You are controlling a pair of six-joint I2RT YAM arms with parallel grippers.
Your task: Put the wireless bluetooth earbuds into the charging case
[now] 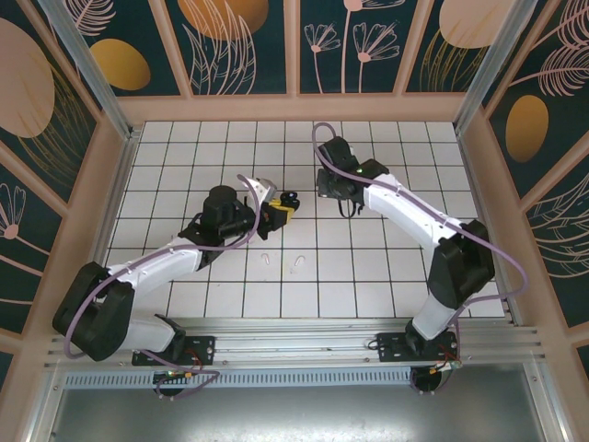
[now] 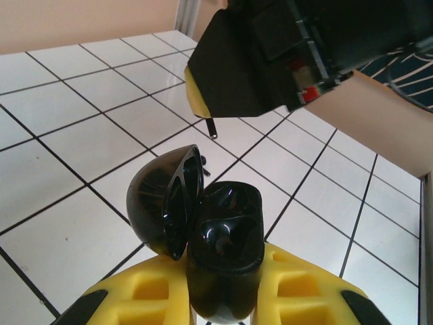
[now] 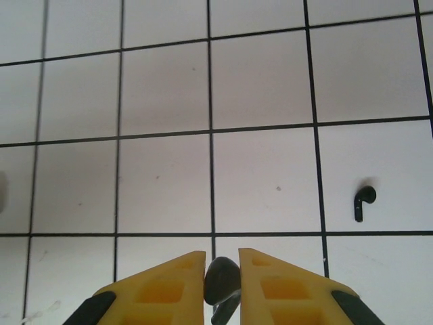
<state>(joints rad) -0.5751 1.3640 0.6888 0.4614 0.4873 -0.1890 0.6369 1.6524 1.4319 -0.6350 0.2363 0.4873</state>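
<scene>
**Black bud (image 3: 221, 284) held, case (image 2: 226, 230) open: first insert**

Left hand (image 2: 223, 291) clamped on case, lid up, sockets look empty. Right hand (image 3: 222, 261) pinches the black bud, close to the case. Second black bud (image 3: 364, 202) and white buds (image 1: 296, 264) lie loose on surface (image 1: 368, 276). Next, likely: align stem over socket, lower, release.

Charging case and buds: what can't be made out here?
1) charging case: left wrist view, base cut by the bottom edge, sides covered by the left gripper.
2) black earbud: right wrist view, stem cut by the bottom edge, sides hidden by the right gripper.
3) white earbuds: top view, too small to tell their orientation.
</scene>
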